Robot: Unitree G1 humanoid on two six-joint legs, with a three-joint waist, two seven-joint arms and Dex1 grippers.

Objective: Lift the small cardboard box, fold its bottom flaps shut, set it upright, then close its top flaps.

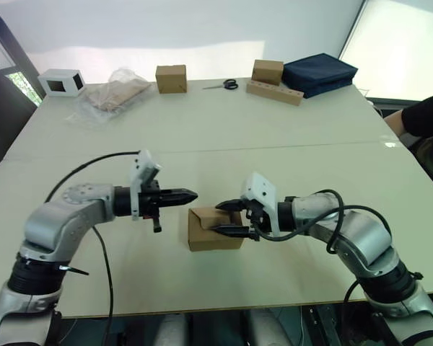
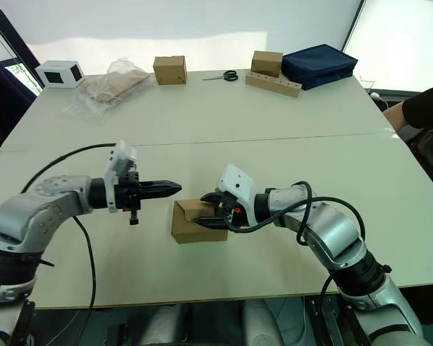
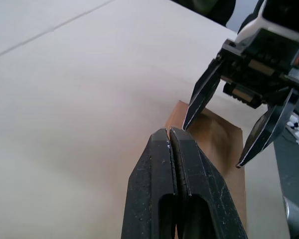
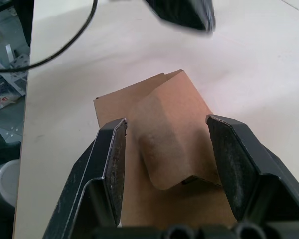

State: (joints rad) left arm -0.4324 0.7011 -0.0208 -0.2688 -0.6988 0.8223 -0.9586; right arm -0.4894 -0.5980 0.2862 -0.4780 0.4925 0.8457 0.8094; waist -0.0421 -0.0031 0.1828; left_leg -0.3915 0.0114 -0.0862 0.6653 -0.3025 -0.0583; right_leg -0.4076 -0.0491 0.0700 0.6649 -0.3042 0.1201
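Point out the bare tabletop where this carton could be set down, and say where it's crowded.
Free: the wide middle of the table, between the small cardboard box and the far-edge row. Crowded: that far edge, from the white box to the navy bag, and around the carton, between left gripper and right gripper.

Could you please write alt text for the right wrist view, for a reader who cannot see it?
The right gripper is open, its two black fingers straddling the small cardboard box, which sits on the pale table. A raised brown flap stands between the fingers. The left gripper is blurred beyond the box.
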